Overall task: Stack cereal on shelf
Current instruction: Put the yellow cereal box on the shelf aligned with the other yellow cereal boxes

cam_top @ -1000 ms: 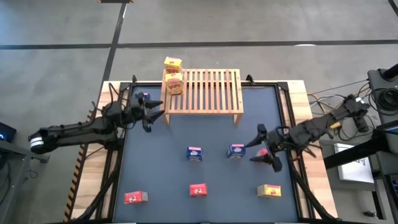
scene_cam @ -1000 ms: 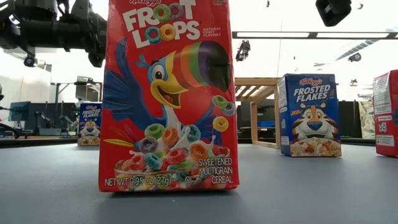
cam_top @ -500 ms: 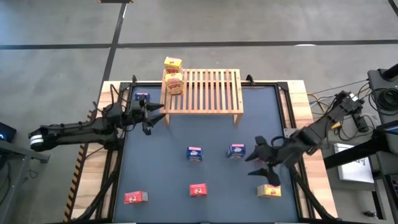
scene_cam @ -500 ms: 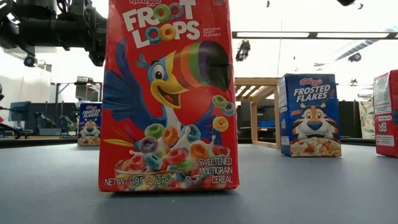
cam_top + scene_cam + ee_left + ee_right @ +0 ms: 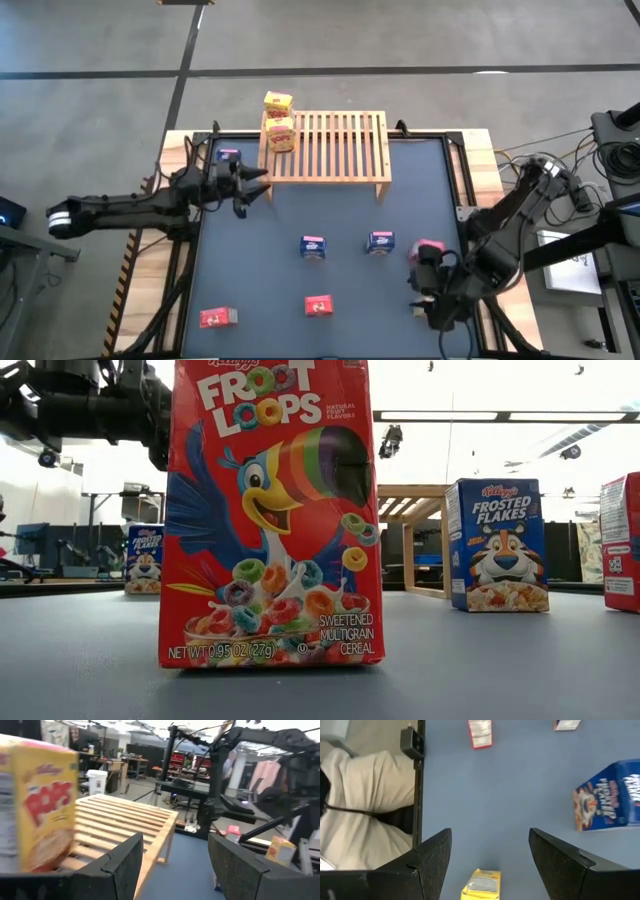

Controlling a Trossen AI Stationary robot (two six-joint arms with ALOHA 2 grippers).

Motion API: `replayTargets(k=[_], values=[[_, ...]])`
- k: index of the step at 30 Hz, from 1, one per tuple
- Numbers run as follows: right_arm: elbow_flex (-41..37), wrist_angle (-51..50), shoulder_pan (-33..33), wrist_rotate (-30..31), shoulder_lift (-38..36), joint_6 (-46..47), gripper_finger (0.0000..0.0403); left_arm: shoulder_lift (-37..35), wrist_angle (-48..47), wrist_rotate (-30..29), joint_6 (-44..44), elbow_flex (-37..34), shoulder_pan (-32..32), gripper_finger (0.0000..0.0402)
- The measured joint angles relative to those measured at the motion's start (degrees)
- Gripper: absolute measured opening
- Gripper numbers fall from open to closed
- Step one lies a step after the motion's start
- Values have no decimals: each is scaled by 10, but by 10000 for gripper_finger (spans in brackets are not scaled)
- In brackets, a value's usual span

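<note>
The wooden shelf (image 5: 325, 147) stands at the table's far edge, with two yellow cereal boxes (image 5: 281, 133) on its left end. My left gripper (image 5: 255, 185) hangs open and level in front of that end, facing a yellow box (image 5: 47, 820); a blue box (image 5: 229, 156) stands beside it. My right gripper (image 5: 428, 292) is open at the near right and tipped downward. It hovers over a yellow box (image 5: 482, 884) that stands on the mat between its fingers' lines, untouched. Blue boxes (image 5: 313, 246) (image 5: 380, 242) and red boxes (image 5: 318, 306) (image 5: 219, 317) stand on the mat.
Another red box (image 5: 428, 248) stands just beyond my right gripper. In the low view the red box (image 5: 270, 510) fills the front, with a blue one (image 5: 497, 545) behind it. Light cloth, perhaps a person's trousers (image 5: 365, 815), shows past the table's edge.
My right gripper has swung from the right-middle of the table toward the near edge and tipped from nearly level to pointing downward, ending over the near-right yellow box. Its fingers stay open. No box has moved.
</note>
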Motion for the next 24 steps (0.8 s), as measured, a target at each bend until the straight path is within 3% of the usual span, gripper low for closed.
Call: replayTargets(k=[5, 14, 24], values=[[-7, -7, 27, 11, 4, 37, 254, 24, 56, 1, 11, 0, -26, 207], [-42, -46, 111, 32, -16, 209, 254, 58, 86, 0, 15, 0, -54, 207], [-61, -48, 150, 46, 65, 267, 254, 109, 159, 0, 9, -1, -92, 207]])
